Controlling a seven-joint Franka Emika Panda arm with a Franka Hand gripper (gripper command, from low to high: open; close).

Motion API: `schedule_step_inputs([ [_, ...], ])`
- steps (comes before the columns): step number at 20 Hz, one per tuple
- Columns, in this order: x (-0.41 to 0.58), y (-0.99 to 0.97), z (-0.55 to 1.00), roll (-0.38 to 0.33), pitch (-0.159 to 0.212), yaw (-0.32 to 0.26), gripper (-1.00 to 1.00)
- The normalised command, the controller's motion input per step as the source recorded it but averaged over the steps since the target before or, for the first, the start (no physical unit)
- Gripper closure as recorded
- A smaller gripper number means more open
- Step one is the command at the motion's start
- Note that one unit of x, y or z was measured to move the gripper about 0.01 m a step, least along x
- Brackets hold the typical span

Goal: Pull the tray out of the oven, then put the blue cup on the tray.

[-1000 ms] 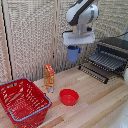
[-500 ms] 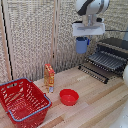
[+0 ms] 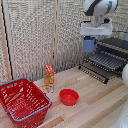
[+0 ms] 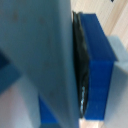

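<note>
The blue cup (image 3: 89, 44) hangs in the air, clamped in the gripper (image 3: 90, 42), up above the front edge of the tray (image 3: 107, 61) and toward the exterior view's left of it. In the wrist view the blue cup (image 4: 96, 70) shows only as a narrow upright strip right of centre, pressed flat against a grey finger (image 4: 47, 60) with a dark pad squeezed between them, so the gripper is closed on the cup.

The arm comes down from the top of the exterior view, its white wrist roughly vertical and the hand pointing downward with the cup below it.

The tray is pulled out of the oven (image 3: 116, 46), resting over the lowered door (image 3: 94, 73), its wires running forward. On the wooden table (image 3: 100, 107) sit a red bowl (image 3: 69, 96), an orange carton (image 3: 49, 78) standing upright, and a red basket (image 3: 22, 101) at the exterior view's left.
</note>
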Motion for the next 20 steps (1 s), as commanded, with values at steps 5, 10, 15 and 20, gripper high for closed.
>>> schedule_step_inputs([
  [5, 0.000, -0.75, 0.01, 0.000, -0.066, -0.169, 1.00],
  [10, -0.005, -0.84, -0.02, 0.000, 0.013, -0.131, 1.00],
  [15, -0.003, -0.68, -0.18, 0.000, 0.022, -0.106, 1.00],
  [20, -0.001, -0.38, -0.10, 0.000, 0.000, -0.058, 1.00],
])
